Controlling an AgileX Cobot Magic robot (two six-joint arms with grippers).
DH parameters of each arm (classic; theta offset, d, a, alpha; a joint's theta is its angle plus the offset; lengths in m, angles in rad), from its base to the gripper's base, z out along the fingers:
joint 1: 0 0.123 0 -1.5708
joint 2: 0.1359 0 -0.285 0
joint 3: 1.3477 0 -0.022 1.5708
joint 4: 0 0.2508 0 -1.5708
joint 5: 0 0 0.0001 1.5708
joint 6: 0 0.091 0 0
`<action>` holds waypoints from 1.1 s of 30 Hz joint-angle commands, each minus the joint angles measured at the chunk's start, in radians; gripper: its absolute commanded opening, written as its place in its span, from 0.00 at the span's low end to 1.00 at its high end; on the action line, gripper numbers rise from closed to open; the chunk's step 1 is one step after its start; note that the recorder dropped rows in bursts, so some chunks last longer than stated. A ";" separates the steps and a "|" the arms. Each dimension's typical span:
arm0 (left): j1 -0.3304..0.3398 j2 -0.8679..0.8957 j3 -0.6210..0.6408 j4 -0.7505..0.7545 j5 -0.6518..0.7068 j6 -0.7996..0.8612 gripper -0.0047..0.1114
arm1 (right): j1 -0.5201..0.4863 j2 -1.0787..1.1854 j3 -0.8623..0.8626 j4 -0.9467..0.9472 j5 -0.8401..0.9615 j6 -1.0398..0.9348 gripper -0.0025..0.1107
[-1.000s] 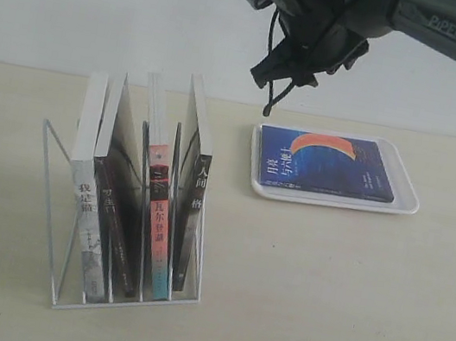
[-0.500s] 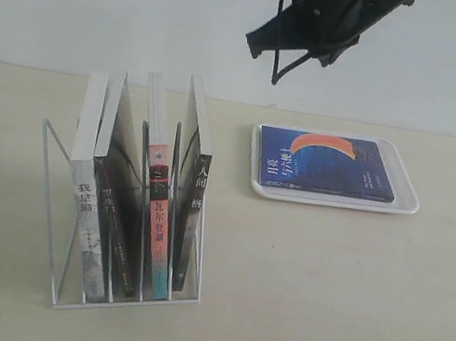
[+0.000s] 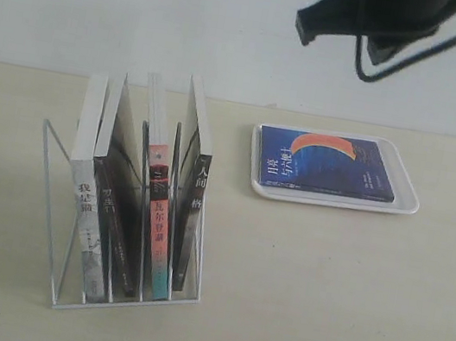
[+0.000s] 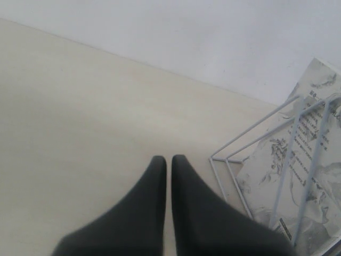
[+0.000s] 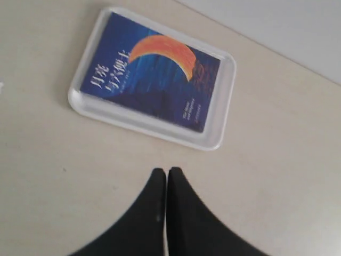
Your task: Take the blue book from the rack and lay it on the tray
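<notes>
The blue book (image 3: pixel 327 163) with its orange crescent lies flat, cover up, on the white tray (image 3: pixel 406 197) at the right of the table; the right wrist view shows the same book (image 5: pixel 152 72) and tray (image 5: pixel 226 90). My right gripper (image 5: pixel 167 170) is shut with nothing between its fingers and hangs high above the table near the tray; only a dark part of that arm (image 3: pixel 385 17) shows at the top of the exterior view. My left gripper (image 4: pixel 168 158) is shut and empty, beside the rack's wire corner (image 4: pixel 226 160). The rack (image 3: pixel 62 270) stands at the left.
Several upright books remain in the rack, among them a black-spined one (image 3: pixel 191 217), a red-spined one (image 3: pixel 155 228) and a grey-spined one (image 3: pixel 86 234). A pale wall rises behind the beige table.
The right arm has risen and swung right, from above the tray's left end to the top edge of the exterior view. Book, tray and rack have not moved.
</notes>
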 commanded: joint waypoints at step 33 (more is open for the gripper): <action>0.001 -0.003 -0.001 0.000 -0.011 0.001 0.08 | -0.001 -0.227 0.161 -0.089 -0.132 0.046 0.02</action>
